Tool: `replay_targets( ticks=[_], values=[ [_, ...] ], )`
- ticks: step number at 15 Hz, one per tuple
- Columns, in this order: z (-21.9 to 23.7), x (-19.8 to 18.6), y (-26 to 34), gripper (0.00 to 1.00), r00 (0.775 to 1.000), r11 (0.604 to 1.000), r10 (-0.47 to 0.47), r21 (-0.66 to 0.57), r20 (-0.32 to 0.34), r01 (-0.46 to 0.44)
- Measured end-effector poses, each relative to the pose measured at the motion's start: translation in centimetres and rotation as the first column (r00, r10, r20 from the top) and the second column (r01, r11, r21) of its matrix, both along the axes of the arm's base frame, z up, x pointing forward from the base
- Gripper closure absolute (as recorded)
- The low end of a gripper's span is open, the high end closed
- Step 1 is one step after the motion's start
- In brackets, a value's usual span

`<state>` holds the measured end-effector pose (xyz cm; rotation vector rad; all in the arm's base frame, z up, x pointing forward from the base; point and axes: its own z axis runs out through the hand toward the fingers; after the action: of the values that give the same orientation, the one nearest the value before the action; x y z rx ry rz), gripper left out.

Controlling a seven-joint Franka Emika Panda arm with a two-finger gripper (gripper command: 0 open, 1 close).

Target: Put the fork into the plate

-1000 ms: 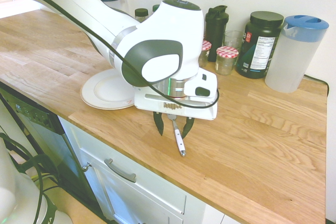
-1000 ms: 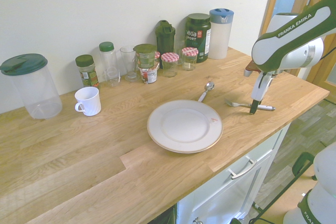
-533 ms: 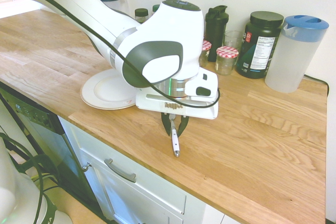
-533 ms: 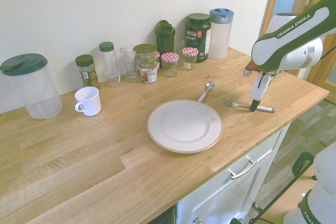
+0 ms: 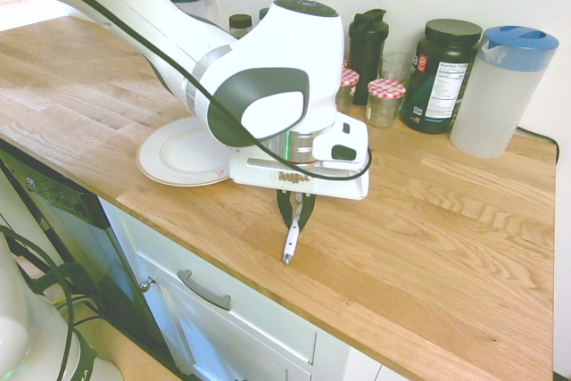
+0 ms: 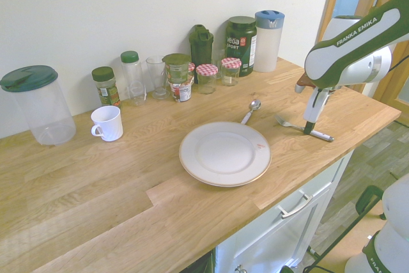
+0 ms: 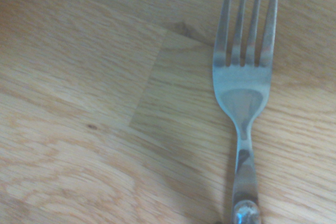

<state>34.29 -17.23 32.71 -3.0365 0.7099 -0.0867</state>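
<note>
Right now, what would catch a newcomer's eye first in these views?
The big white arm reaches over the counter, its pincer pointing down and shut on the fork. Beside it lies the wide white plate, with nothing on it. A row of jars and bottles lines the wall behind.

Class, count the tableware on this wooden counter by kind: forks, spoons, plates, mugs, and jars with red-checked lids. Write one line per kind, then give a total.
fork: 1
spoon: 1
plate: 1
mug: 1
jars with red-checked lids: 2
Total: 6
</note>
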Motion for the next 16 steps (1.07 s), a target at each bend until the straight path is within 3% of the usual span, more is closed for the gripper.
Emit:
replay_targets(
  ticks=[4, 10, 16],
  values=[
    [0.9, -0.1, -0.3, 1.00, 1.000, 1.000, -0.009, 0.005, 0.028, 0.009],
    [6.0, -1.2, 0.4, 1.00, 0.996, 1.000, 0.005, -0.007, 0.091, -0.005],
    [9.9, 0.0, 8.5, 1.00, 0.994, 0.993, 0.052, -0.112, 0.096, -0.041]
  ],
)
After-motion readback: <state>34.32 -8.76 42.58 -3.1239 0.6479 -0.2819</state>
